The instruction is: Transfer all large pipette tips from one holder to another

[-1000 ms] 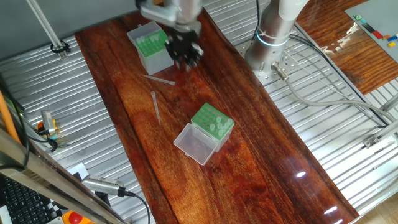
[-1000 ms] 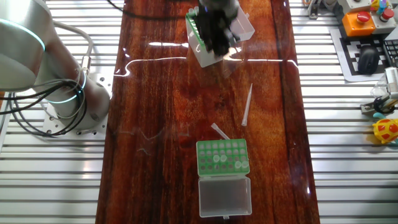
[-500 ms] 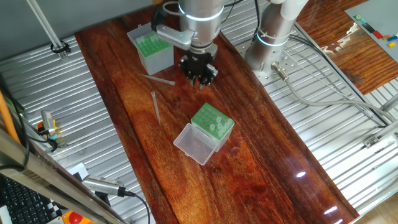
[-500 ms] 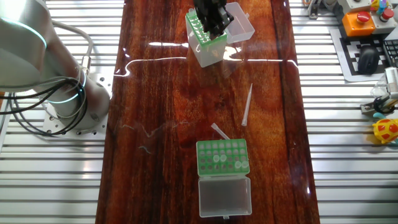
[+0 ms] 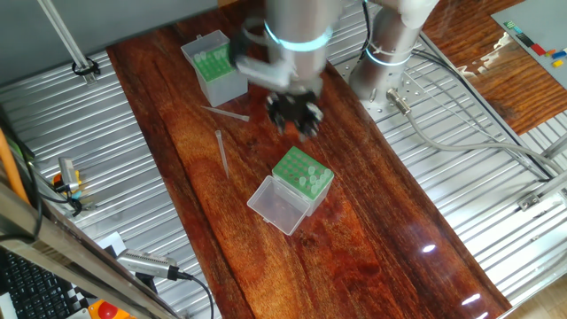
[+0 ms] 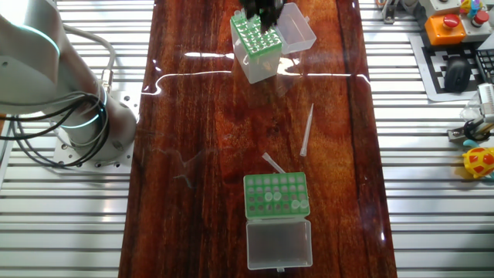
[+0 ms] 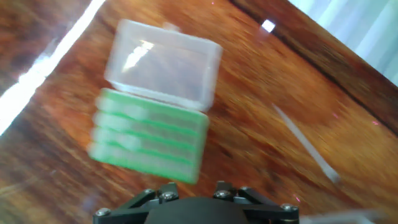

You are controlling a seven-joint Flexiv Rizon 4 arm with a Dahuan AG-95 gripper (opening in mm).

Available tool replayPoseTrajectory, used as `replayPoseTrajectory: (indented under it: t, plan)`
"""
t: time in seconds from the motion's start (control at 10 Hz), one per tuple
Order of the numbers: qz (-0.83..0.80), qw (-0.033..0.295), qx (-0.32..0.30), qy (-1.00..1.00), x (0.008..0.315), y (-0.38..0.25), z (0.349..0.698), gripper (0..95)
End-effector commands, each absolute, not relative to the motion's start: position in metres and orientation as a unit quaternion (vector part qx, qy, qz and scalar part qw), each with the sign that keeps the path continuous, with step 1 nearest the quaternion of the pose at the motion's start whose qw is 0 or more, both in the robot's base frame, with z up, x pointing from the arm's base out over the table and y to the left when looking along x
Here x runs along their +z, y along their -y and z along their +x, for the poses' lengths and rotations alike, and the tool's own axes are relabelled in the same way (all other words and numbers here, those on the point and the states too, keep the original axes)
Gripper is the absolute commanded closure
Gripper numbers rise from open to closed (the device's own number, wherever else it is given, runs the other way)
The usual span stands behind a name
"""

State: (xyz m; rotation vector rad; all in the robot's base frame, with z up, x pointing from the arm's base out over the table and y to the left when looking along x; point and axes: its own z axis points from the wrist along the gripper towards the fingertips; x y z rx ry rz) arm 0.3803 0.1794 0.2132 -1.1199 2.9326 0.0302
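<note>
The arm's two-finger gripper (image 5: 297, 118) is hanging, motion-blurred, over the dark reddish wooden bench (image 5: 372, 213), between the two racks in one fixed view; whether its jaws are open or closed I cannot tell, and nothing is visibly held in them. The tall translucent green-topped rack with a hinged clear plastic lid (image 5: 302, 175) is sitting on the bench with its lid lying open and flat, a few pale tips standing in its holes. The other, equally tall translucent box with a green perforated top insert (image 6: 257, 46) is standing near the far end of the bench. Two long pale translucent pipette tips are lying loose on the wood between the racks: one (image 6: 306, 131) well apart from the first rack, another (image 6: 272, 163) just beside its edge.
</note>
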Motion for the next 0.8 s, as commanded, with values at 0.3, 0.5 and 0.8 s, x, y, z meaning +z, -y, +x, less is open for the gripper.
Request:
replayPoseTrajectory:
  t: [0.3, 0.5, 0.8]
  plan:
    - [-0.373, 0.010, 0.024, -0.928, 0.210, -0.210, 0.374, 76.0]
    - [-0.369, 0.010, 0.030, -0.929, 0.210, -0.210, 0.374, 57.0]
    - [-0.357, 0.005, 0.019, -0.934, 0.193, -0.220, 0.376, 57.0]
